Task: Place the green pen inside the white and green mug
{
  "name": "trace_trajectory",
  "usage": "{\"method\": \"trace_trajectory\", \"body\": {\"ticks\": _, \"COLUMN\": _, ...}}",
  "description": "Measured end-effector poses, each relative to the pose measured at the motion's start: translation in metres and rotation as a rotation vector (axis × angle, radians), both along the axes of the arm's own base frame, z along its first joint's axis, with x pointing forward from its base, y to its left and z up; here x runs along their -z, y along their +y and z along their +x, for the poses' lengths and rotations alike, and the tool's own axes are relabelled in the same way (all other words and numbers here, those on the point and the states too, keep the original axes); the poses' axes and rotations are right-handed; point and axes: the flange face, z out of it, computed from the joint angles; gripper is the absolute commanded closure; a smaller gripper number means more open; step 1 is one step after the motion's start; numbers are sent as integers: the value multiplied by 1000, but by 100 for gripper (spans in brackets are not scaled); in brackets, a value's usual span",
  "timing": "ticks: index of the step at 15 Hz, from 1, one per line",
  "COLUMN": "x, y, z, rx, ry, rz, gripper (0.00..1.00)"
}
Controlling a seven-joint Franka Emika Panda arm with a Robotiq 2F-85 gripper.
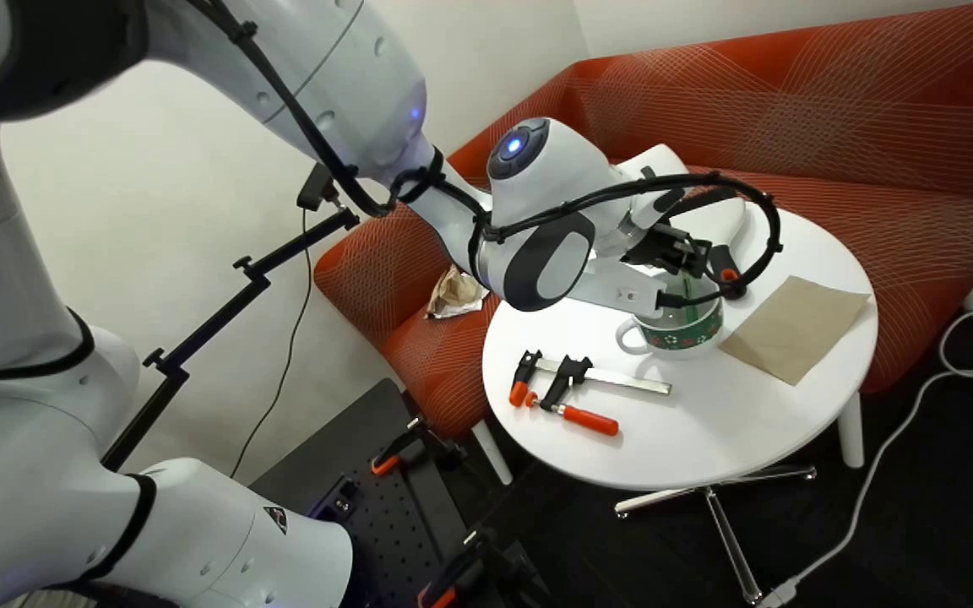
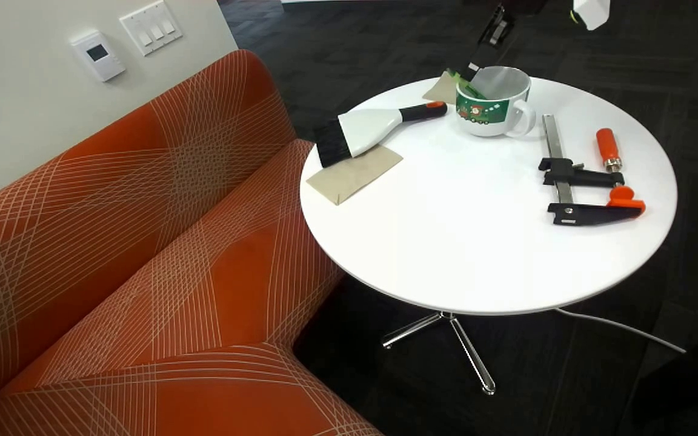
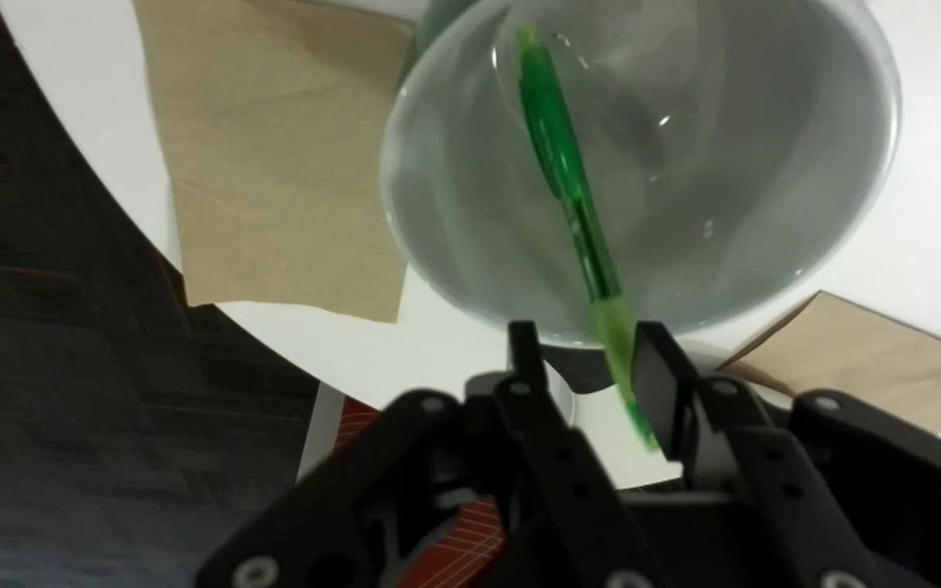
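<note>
Wrist view: A green pen (image 3: 577, 196) leans in the white and green mug (image 3: 764, 163), straight ahead of the robot's gripper (image 3: 586, 349), one end down inside and the other jutting over the rim nearest the fingers and in between them. From where I stand the placing looks all but done: most of the pen's length is within the mug, which stands upright on a round white table (image 2: 464, 242), just beyond the fingertips. What remains, I'd judge, is for the gripper to back away without flicking the pen out.

The fingers are parted, plainly wider than the pen is thick, though seemingly short of full spread. A clear gap shows between the pen and one finger; along the opposite finger it runs so close that touching or just beside cannot be told. Nothing appears clamped. Tan pads (image 3: 283, 163) lie out to either side of the fingertips, while a clamp (image 2: 582, 177), seen in both exterior views, sits well apart from the gripper, past the mug's handle side.
</note>
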Motion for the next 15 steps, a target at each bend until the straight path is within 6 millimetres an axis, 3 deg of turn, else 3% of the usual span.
{"method": "trace_trajectory", "body": {"ticks": 3, "x": -6, "y": 0, "z": -1, "rx": -1, "ry": -54, "rz": -12, "gripper": 10}}
{"method": "trace_trajectory", "body": {"ticks": 5, "x": -18, "y": 1, "z": -1, "rx": -7, "ry": -88, "rz": -26, "gripper": 0}}
{"method": "trace_trajectory", "body": {"ticks": 11, "x": -100, "y": 16, "z": 7, "rx": -42, "ry": -212, "rz": -64, "gripper": 0}}
{"method": "trace_trajectory", "body": {"ticks": 15, "x": -126, "y": 30, "z": -1, "rx": -69, "ry": -242, "rz": -77, "gripper": 0}}
